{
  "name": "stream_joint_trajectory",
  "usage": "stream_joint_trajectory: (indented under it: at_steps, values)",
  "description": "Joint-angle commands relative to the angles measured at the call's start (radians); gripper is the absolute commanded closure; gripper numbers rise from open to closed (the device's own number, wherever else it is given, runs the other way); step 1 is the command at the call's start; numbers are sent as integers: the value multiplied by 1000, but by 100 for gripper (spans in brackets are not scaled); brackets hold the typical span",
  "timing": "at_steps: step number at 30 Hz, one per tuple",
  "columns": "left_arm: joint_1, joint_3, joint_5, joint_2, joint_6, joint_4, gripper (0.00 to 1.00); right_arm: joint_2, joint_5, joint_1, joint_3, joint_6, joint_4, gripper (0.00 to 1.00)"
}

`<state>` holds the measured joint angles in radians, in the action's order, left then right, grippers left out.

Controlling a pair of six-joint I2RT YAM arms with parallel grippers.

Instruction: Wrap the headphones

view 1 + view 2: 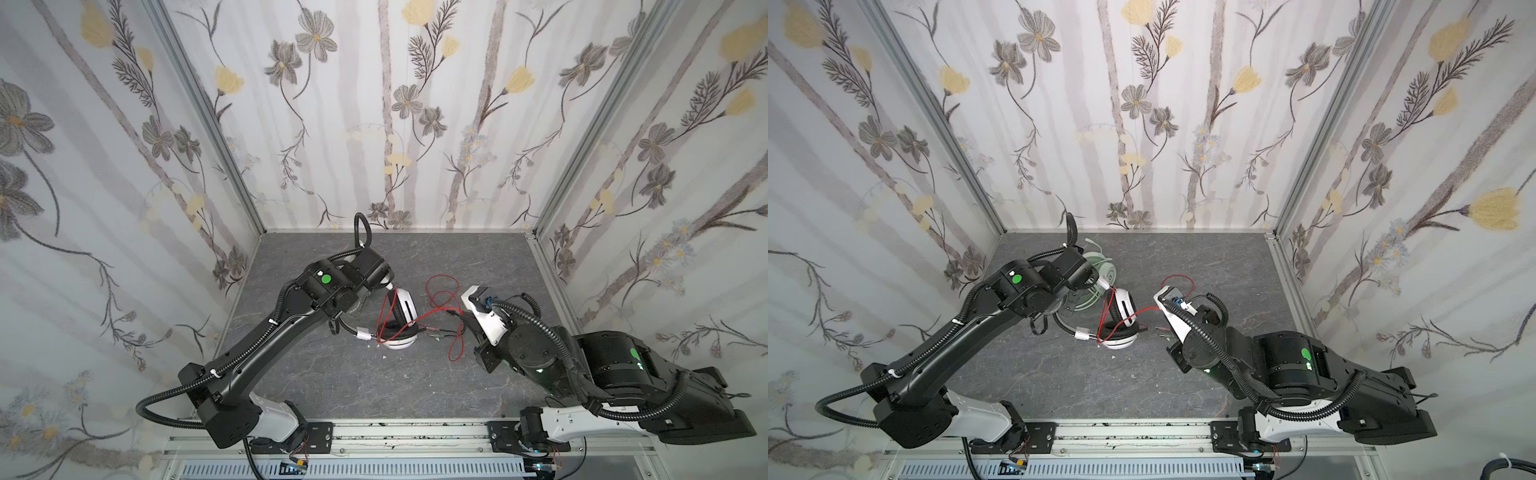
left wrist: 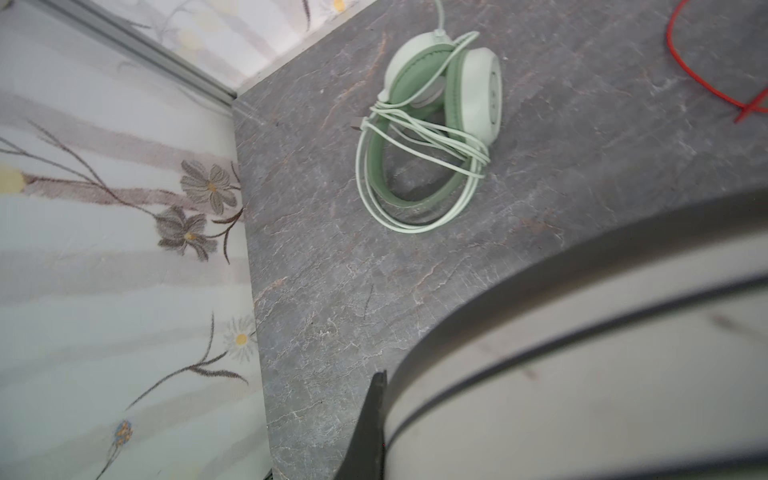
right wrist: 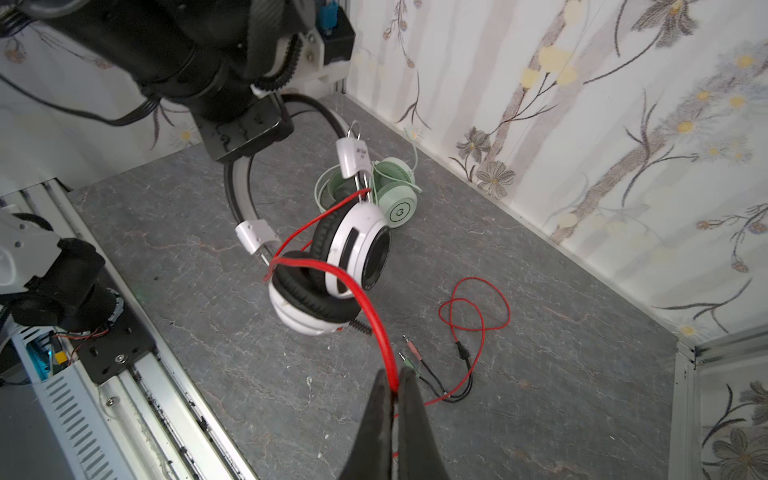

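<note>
The white-and-black headphones (image 1: 398,332) (image 1: 1121,332) (image 3: 347,253) hang in the air above the middle of the grey table. My left gripper (image 2: 384,384) (image 3: 245,137) is shut on their white headband (image 2: 582,374); only one of its fingers (image 2: 372,419) shows. Their thin red cord (image 3: 376,328) runs from the cups into my right gripper (image 3: 394,380), which is shut on it high above the table. The rest of the cord (image 1: 444,291) loops beyond, ending in plugs (image 3: 409,353). The mint-green headphones (image 2: 436,124) (image 1: 1105,270) (image 3: 395,199) lie behind, cord coiled around them.
Flowered walls (image 1: 374,124) close the table on three sides, with metal corner posts (image 1: 216,137). A metal rail (image 1: 395,432) carrying both arm bases runs along the front edge. The left arm (image 1: 266,345) reaches over the table's left half.
</note>
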<state>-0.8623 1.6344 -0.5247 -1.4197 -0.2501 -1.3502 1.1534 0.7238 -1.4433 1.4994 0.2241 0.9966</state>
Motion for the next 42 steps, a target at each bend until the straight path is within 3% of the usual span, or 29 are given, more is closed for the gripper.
stream_joint_trajectory:
  at_steps: [1,8,18,26,31,33,34,37,39,42]
  values:
    - [-81,-19,33,18,-15,11,100,-23,-101,91,-37,-132,-115,100]
    - [-247,-47,148,59,12,102,100,-55,-328,335,-181,-206,-237,100]
    - [-260,-57,239,141,37,175,100,-98,-765,657,-411,-196,-444,100]
    - [-261,-77,347,203,40,223,100,-90,-959,763,-487,-180,-550,100]
    - [-257,-69,345,245,13,251,100,-92,-1065,805,-560,-140,-629,100]
    - [-249,-61,366,262,1,266,100,-103,-1158,811,-611,-132,-698,100]
    - [-242,-56,376,268,-7,272,100,-109,-1213,810,-634,-135,-731,98]
    - [-196,-41,394,281,-55,287,100,-144,-1349,810,-709,-121,-833,77]
    - [-156,-23,400,285,-92,281,100,-195,-1359,815,-769,-85,-885,56]
    - [-101,14,396,288,-135,254,100,-290,-1345,834,-862,-26,-945,46]
